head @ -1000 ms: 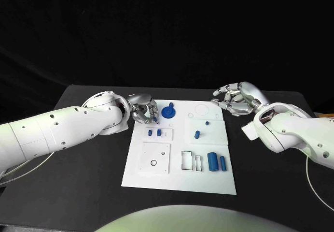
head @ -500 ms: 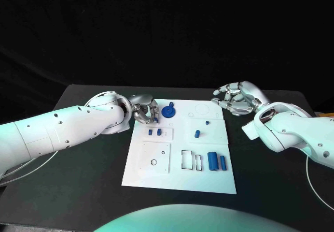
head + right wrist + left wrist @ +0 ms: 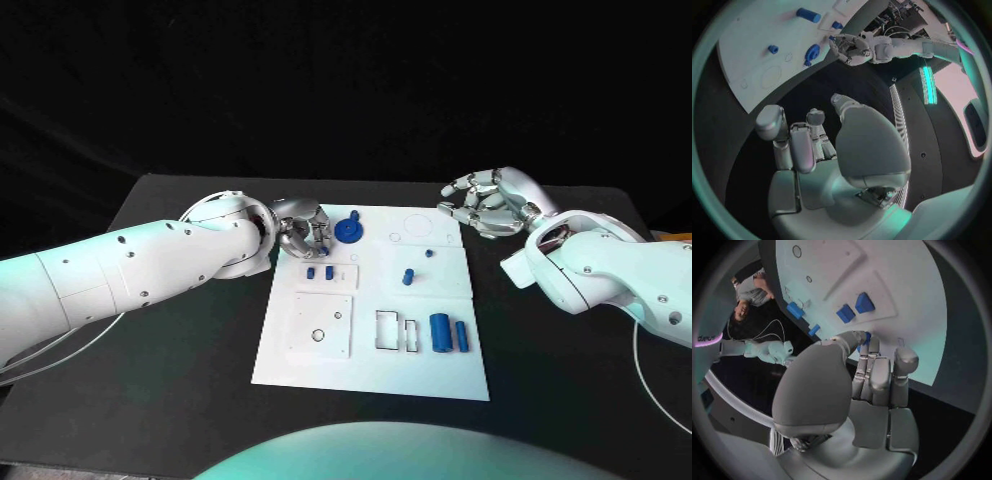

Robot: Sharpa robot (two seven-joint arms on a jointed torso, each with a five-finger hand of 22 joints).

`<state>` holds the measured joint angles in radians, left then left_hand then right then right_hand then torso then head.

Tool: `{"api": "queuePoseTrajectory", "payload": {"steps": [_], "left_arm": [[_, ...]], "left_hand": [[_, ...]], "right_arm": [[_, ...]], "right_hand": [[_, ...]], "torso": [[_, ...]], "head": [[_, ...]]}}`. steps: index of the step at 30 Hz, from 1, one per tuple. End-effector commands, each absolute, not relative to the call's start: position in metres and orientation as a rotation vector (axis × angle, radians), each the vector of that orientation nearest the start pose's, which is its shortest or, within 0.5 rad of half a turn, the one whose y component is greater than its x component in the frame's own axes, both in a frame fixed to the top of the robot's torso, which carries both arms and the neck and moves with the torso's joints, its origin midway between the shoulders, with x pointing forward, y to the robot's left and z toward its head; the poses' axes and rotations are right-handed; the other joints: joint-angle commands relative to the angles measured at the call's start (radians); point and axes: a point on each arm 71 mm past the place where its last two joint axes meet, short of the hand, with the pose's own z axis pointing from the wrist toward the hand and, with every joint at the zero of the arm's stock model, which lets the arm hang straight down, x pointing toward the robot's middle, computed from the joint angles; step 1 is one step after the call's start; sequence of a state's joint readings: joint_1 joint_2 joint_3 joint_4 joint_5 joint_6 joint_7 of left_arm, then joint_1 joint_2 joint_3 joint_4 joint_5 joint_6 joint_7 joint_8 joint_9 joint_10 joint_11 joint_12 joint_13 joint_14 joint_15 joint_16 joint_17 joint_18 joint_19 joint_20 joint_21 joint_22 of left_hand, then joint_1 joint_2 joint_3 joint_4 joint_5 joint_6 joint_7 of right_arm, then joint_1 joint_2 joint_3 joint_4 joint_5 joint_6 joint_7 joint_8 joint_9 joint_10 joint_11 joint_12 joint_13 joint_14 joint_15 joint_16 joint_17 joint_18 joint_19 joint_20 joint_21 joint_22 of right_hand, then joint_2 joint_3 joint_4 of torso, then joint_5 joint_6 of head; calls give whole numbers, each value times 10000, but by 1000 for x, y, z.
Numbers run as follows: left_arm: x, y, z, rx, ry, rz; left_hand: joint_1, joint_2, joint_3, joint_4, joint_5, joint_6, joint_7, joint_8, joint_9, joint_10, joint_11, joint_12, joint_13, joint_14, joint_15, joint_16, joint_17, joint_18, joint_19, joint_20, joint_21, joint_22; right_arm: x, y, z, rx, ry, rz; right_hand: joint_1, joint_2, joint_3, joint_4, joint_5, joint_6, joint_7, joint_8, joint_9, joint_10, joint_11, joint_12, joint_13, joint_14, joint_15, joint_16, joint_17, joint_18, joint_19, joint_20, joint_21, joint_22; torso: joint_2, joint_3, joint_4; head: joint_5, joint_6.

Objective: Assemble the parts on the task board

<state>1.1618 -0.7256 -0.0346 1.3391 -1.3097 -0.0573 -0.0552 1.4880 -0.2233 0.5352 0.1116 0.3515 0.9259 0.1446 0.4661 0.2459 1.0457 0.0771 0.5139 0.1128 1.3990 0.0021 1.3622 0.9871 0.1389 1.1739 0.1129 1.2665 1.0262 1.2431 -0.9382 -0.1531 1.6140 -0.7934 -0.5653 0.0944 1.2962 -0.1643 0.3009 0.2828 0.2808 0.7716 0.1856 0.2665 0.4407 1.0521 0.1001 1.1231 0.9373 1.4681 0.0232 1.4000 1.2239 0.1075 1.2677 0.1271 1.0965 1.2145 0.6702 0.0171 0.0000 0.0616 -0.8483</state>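
Two blue cylinders (image 3: 450, 334) lie side by side, long axes parallel.

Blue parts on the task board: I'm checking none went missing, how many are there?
8: round part near the left robot hand, one at its fingertips, two below, two mid-board, two cylinders lower right; more may be hidden.

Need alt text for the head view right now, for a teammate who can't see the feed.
White task board on a black table, with small blue parts scattered over it. The left hand sits at the board's far left corner beside a round blue part; the right hand hovers, fingers curled, past its far right corner.
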Motion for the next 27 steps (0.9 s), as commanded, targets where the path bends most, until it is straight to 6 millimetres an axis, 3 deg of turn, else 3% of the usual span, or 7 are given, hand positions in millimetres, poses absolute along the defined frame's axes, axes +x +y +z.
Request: {"api": "queuePoseTrajectory", "payload": {"steps": [1,22,27], "left_arm": [[502,186,-234,1193,20057,-7108],[502,186,-239,1141,20226,-6905],[502,187,-239,1100,20171,-6892]], "left_hand": [[-121,-6,-4,-80,-24,70,25,-33,-6,46,0,-46,-17,43,32,25,-7,-124,-51,-16,14,-9],[-213,-36,-39,-95,-39,-9,23,-133,-23,-36,20,-131,-15,15,47,19,-61,-113,-114,-9,-17,-54],[-329,-102,-54,-120,-19,-326,104,-397,-101,-131,83,-184,17,-4,98,42,-94,-109,-161,22,-37,-78]], "right_arm": [[464,-231,-189,4475,15902,9577],[464,-232,-189,4480,15904,9567],[464,-232,-189,4484,15902,9560]], "right_hand": [[1,67,2,36,31,-71,-11,61,10,-74,-2,1,-10,-71,9,-32,7,73,-41,19,-65,-1],[1,67,2,36,31,-71,-11,61,10,-74,-2,1,-10,-71,9,-32,7,73,-41,19,-65,-1],[1,67,2,36,31,-71,-11,61,10,-74,-2,1,-10,-71,9,-32,7,73,-41,19,-65,-1]], "torso": [[6,-2,-4],[-1,3,-9],[-4,1,1]], "head": [[-12,-6],[-17,-41],[-29,-40]]}}
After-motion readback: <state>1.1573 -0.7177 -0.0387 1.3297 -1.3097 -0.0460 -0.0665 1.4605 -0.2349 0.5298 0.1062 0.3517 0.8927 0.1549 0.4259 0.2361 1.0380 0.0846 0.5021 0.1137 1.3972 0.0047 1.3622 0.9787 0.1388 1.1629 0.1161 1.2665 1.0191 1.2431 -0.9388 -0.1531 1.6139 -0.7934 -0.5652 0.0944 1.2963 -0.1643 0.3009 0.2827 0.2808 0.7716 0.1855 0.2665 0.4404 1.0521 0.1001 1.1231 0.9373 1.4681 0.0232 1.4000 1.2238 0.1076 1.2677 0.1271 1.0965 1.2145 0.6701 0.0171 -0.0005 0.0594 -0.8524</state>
